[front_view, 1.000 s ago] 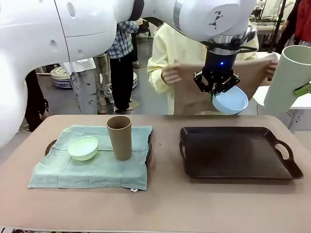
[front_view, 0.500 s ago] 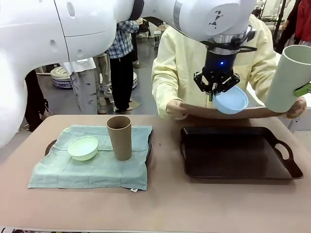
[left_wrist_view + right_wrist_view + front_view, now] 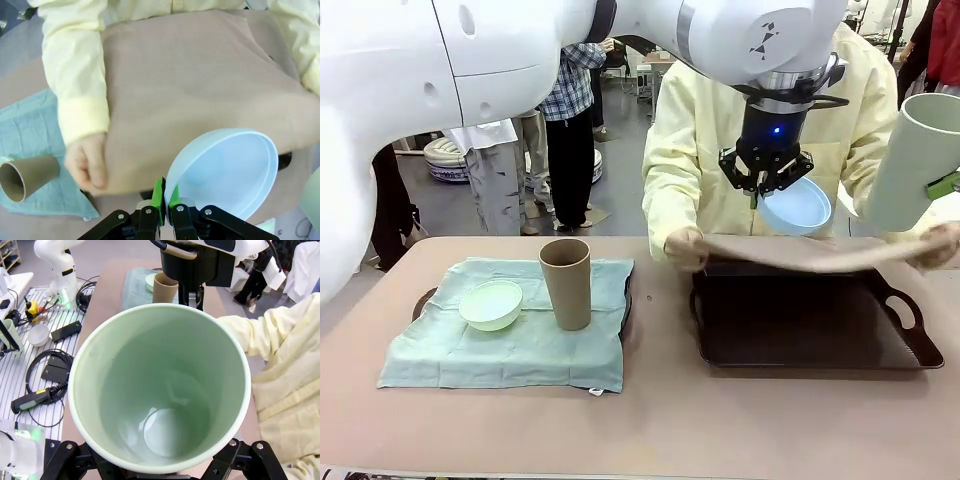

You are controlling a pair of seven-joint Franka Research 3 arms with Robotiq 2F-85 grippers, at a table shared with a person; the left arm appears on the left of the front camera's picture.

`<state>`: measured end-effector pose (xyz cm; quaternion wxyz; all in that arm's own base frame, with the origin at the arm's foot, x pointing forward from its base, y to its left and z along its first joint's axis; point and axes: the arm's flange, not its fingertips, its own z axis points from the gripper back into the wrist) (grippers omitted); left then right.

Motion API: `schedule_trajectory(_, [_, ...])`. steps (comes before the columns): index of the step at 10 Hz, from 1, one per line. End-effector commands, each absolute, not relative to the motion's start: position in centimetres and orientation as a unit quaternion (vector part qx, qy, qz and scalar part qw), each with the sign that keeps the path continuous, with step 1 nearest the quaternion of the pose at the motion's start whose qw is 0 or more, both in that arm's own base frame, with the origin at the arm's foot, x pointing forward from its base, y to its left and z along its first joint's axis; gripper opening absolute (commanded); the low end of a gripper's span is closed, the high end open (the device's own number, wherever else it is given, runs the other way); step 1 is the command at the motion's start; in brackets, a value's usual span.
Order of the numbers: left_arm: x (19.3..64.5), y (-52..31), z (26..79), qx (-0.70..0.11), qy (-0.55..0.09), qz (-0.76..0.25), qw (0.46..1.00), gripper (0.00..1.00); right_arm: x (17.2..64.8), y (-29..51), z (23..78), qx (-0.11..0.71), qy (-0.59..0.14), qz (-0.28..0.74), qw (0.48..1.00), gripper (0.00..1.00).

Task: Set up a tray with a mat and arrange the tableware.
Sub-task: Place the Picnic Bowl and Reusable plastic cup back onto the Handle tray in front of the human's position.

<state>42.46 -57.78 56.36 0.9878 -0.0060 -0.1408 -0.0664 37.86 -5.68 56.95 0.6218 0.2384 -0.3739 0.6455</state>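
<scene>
My left gripper [image 3: 765, 182] hangs above the dark tray [image 3: 800, 325], shut on the rim of the light blue bowl [image 3: 796, 207]. The left wrist view has the pads [image 3: 159, 196] pinching that bowl [image 3: 225, 170]. At the right edge my right gripper [image 3: 160, 467] is shut around the pale sage green cup [image 3: 920, 160], and the right wrist view looks down into the cup [image 3: 160, 390]. A person holds a tan mat [image 3: 800, 252] flat just over the tray, one hand [image 3: 685, 247] at each end. The mint bowl [image 3: 491, 304] and the tan cup [image 3: 566, 283] stand on the left.
The mint bowl and tan cup rest on a teal cloth [image 3: 510, 345] spread over a second tray [image 3: 424, 300]. The person in a yellow gown [image 3: 720, 130] leans over the far edge. Bare tabletop [image 3: 660, 420] runs along the front.
The person has brought the mat down from chest height, held upright, to lie flat just above the dark tray. Both arms have stayed still with the bowl and cup.
</scene>
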Motion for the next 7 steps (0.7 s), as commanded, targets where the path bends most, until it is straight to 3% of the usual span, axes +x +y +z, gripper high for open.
schedule_trajectory(1, [42.75, -57.85, 56.81, -0.013, -0.139, -0.073, 0.988, 0.0, 38.01, -5.54, 56.99, 0.235, -0.374, 0.648, 0.621, 0.27])
schedule_trajectory(7, [42.75, -57.85, 56.81, -0.013, -0.139, -0.073, 0.988, 0.0, 38.01, -5.54, 56.99, 0.235, -0.374, 0.648, 0.621, 0.27])
